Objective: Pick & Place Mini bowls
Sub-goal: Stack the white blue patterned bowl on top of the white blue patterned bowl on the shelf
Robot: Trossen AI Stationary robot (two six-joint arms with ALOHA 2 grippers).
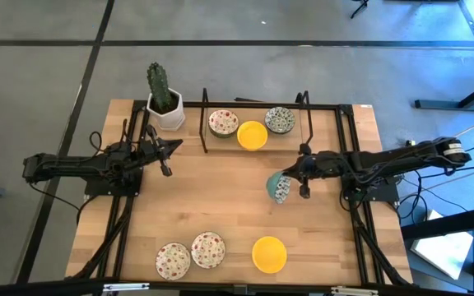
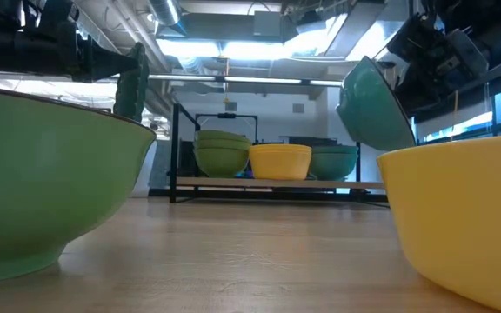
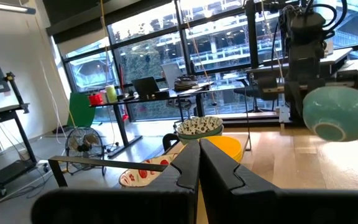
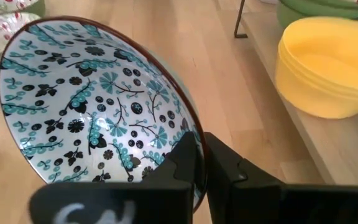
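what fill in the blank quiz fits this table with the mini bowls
The right pincer is shut on the rim of a ____-patterned bowl.
On the rack a plain ____ bowl sits between two patterned ones.
The left pincer holds ____.
The cactus stands in a ____ pot.

Missing: blue-green; yellow; nothing; white

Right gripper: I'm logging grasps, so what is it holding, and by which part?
The right gripper pinches the rim of a tilted blue-green patterned white mini bowl, lifted off the wooden table.
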